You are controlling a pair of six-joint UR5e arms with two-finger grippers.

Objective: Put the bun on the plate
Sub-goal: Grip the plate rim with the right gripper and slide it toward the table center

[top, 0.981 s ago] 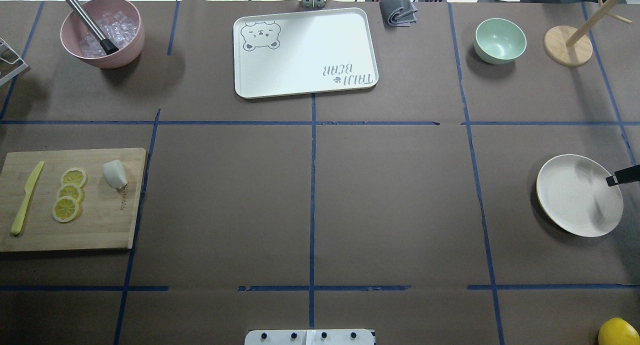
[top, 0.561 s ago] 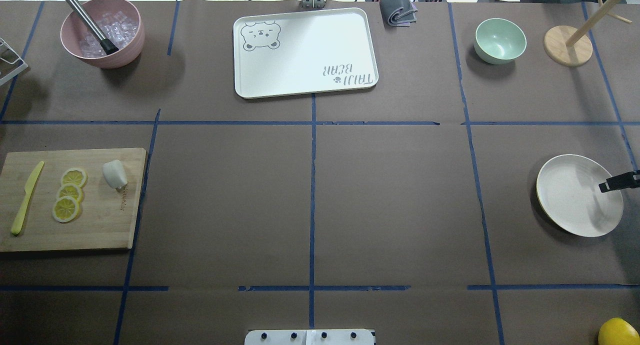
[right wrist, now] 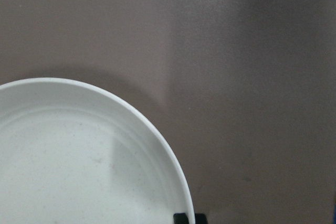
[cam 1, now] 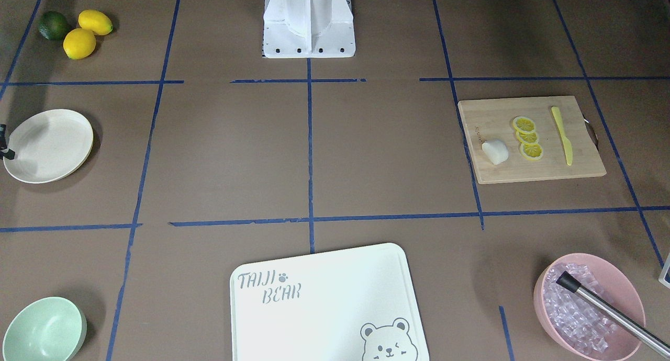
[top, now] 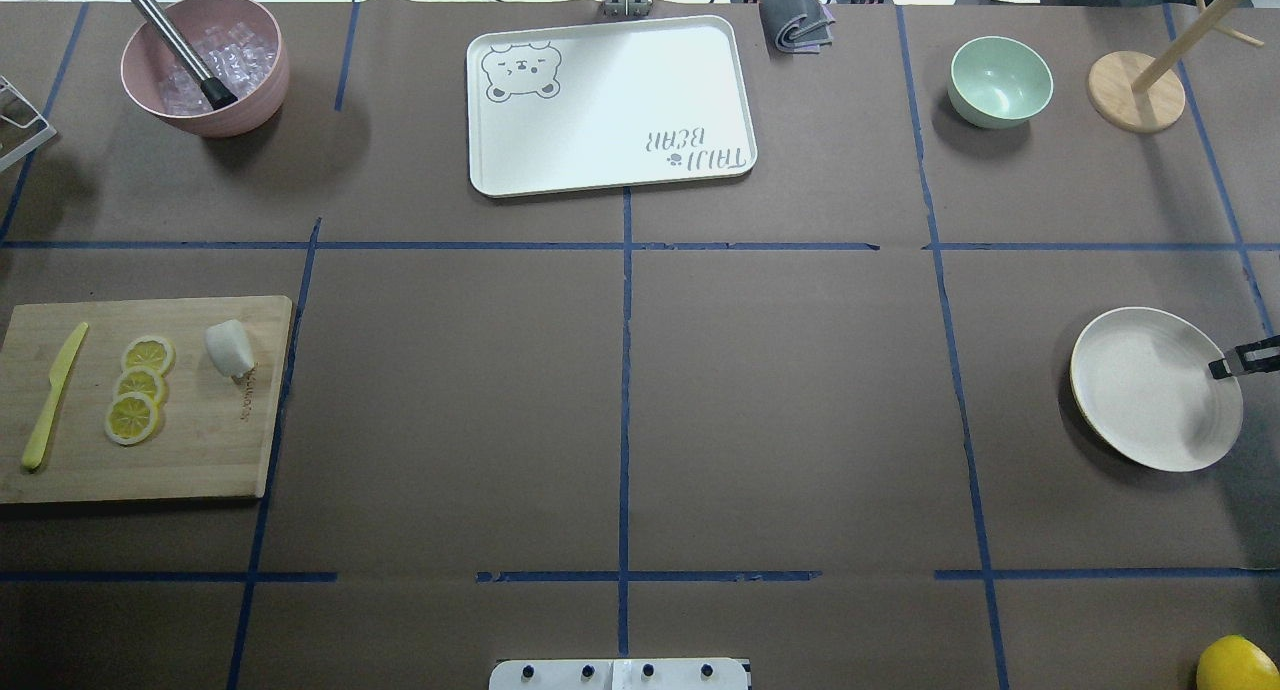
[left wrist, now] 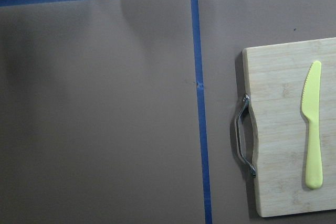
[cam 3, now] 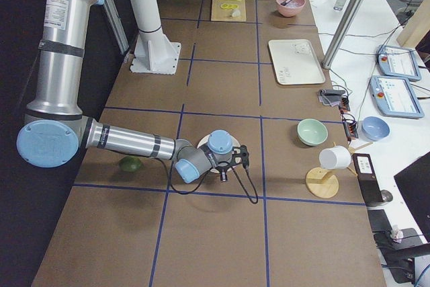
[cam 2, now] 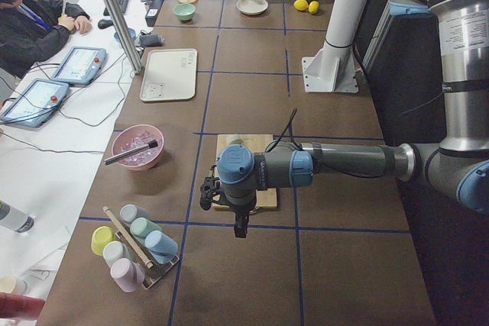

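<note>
The small white dough-like bun (top: 228,348) rests on the bamboo cutting board (top: 200,450) at the overhead view's mid-left, well apart from the round cream plate (top: 1130,390) at mid-right. The right pincer (top: 1222,367) sits at the plate's rim, perhaps to drag it closer; it is closing on the rim, but how the left pincer (cam 2: 240,227) stands, I cannot tell.

One bun (cam 1: 494,151), one plate (cam 1: 48,145), three lemon slices (cam 1: 527,137), two bowls (cam 1: 42,329)
</note>
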